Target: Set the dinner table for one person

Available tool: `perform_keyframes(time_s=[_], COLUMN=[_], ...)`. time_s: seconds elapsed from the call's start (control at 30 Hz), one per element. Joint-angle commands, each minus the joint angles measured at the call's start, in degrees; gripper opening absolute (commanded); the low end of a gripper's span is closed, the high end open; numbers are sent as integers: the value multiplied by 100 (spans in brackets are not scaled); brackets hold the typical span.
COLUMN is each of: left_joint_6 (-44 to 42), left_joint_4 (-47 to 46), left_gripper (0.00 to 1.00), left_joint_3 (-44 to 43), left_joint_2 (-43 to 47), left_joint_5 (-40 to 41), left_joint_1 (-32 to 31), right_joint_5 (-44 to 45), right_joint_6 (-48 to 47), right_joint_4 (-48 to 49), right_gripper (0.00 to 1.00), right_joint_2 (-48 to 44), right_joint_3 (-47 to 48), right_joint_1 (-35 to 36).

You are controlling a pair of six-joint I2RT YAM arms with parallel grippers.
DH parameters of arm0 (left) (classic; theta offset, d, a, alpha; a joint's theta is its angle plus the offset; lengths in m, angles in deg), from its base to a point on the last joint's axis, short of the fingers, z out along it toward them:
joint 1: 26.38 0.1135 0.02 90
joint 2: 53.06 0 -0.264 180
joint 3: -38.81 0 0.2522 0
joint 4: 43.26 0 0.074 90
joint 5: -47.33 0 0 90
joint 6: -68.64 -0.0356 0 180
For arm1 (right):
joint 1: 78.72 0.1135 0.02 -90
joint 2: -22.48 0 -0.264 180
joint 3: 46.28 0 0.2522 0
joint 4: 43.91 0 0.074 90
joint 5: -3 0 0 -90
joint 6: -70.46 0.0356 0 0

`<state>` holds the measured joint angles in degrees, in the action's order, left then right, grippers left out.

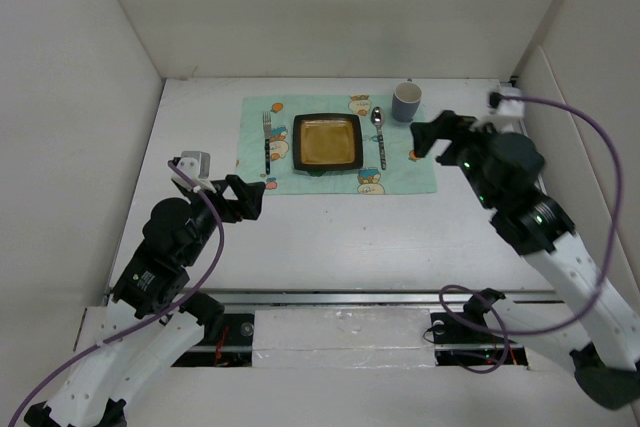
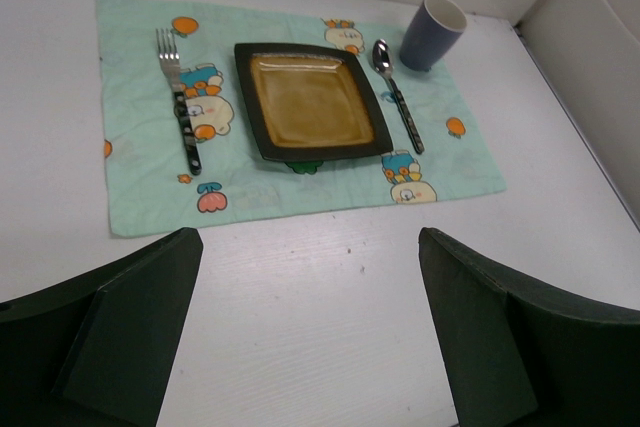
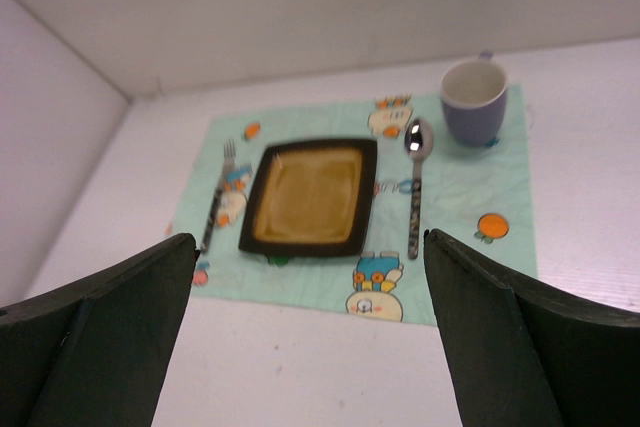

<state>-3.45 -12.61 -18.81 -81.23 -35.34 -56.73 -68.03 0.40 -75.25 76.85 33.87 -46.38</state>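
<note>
Bench (image 1: 330, 237), white, rigid, likely heavy, fixed beneath both arms: nothing to grip. Mat (image 1: 410, 172) on far half, bearing plate (image 1: 327, 142), fork (image 1: 267, 137), spoon (image 1: 379, 132), cup (image 1: 407, 102). Left claw (image 1: 255, 197) and right claw (image 1: 425, 140) wide open, empty.

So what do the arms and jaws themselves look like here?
Both match: the left arm and right arm have white lower links and black upper links. A purple cable loops along each. The jaws are dark, blocky wedges. Small green lights show on the right arm. A white box sits at each wrist.
</note>
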Motion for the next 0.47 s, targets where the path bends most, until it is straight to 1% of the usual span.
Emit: perform_keyframes(time_s=[0.0,0.03,0.13,0.17,0.2,0.3,0.43], left_joint_6=[116,160,274,309,309,432,713], left_joint_4=[-89,-89,-36,-45,-54,34,210], left_gripper=[88,90,94,95,96,97,98], left_joint_3=[-518,-562,-686,-616,-554,-273,17], left_joint_2=[371,469,925,1135,1242,1419,1252], left_joint_5=[714,882,1287,1349,1463,1438,1385], left_joint_1=[20,20,20,20,20,20,20], right_joint_5=[1091,1336,1496,1531,1566,1576,1234], right_joint_6=[237,325,563,607,651,774,844], right_joint_4=[598,572,589,598,537,458,414], right_gripper=[100,100,100,100,100,100,100], right_joint_2=[-1197,-1827,-2622,-2990,-3124,-3319,-2924], right_joint_3=[-729,-898,-1584,-1759,-2013,-2253,-2306], right_joint_1=[53,1,-104,-105,-157,-219,-272])
